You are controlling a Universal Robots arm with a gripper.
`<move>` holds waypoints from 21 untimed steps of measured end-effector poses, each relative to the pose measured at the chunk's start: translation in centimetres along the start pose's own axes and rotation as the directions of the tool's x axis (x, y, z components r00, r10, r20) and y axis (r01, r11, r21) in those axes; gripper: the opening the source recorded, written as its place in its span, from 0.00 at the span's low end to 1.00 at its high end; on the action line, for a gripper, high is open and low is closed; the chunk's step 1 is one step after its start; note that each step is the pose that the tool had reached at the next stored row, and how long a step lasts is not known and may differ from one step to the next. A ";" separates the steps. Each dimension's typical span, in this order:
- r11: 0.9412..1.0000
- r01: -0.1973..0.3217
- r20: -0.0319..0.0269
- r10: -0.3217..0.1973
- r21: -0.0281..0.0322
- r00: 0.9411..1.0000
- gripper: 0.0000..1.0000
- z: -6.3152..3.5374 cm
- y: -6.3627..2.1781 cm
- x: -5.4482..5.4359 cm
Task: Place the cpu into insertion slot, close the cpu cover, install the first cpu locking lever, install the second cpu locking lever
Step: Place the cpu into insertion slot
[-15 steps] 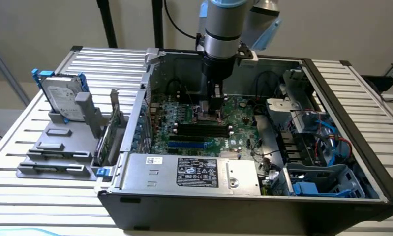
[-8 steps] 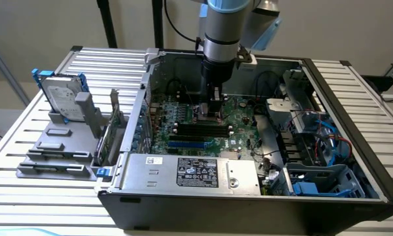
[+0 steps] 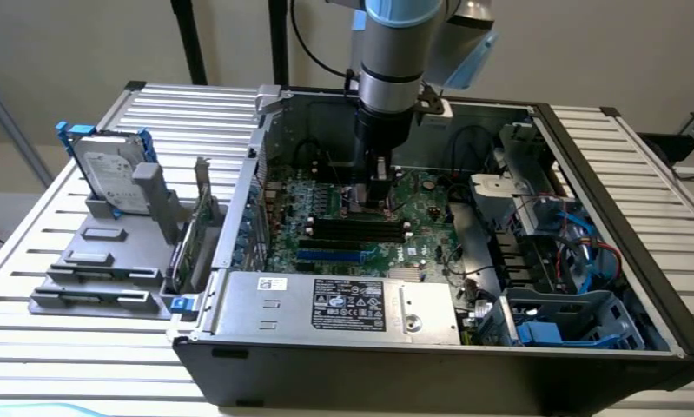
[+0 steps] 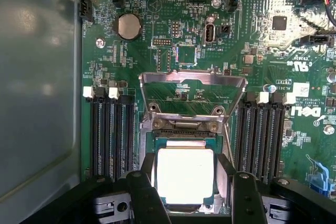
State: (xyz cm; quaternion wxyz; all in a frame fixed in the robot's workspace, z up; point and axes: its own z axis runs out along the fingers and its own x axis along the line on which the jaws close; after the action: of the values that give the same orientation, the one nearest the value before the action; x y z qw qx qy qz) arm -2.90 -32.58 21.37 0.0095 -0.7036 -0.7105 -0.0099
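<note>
Open computer case (image 3: 323,373) on slatted surface (image 3: 45,347). Arm reaching straight down into it, end effector (image 3: 376,198) low over the motherboard (image 4: 252,51), directly above the insertion slot (image 4: 178,135).

Wrist view: the cpu (image 4: 185,176) lying flat within the insertion slot's outline, pale face up, edges square with the slot's rim. No long axis to note: square part, square socket. Fully seated or a shade above the slot's floor: cannot tell.

End effector (image 4: 187,162) centred on the cpu, one finger (image 4: 143,192) close against each of two opposite edges, no gap seen on either side. Judged closed on the cpu, not yet released.

Raised and swung back from the insertion slot: the cpu cover (image 4: 192,79), hinged at the slot's edge farthest from the end effector, board showing through its central opening. Well clear of the cpu, nothing between chip and slot.

Black memory slots (image 4: 110,135) flanking the insertion slot on both sides, just outside the gripping faces and parallel to them.

Judgement: first step in hand; cover not closed.
</note>
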 end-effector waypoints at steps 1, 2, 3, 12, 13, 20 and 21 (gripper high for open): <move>1.000 -0.002 0.000 0.002 0.000 1.000 0.55 0.02 -0.01 0.0; 1.000 -0.005 0.000 0.005 0.000 1.000 0.55 0.05 -0.01 0.0; 1.000 -0.008 0.000 0.008 0.000 1.000 0.55 0.08 -0.02 0.0; 1.000 -0.025 0.000 0.025 -0.001 1.000 0.55 0.42 -0.09 0.0; 1.000 -0.026 0.000 0.026 -0.001 1.000 0.55 0.47 -0.09 0.0; 1.000 -0.028 0.000 0.028 -0.001 1.000 0.55 0.72 -0.09 -0.1; 1.000 -0.028 0.000 0.028 -0.001 1.000 0.55 0.75 -0.09 -0.1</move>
State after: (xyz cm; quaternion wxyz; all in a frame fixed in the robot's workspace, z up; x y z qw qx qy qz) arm -2.99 -32.63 20.62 0.0094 -0.7136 -0.7004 -0.0101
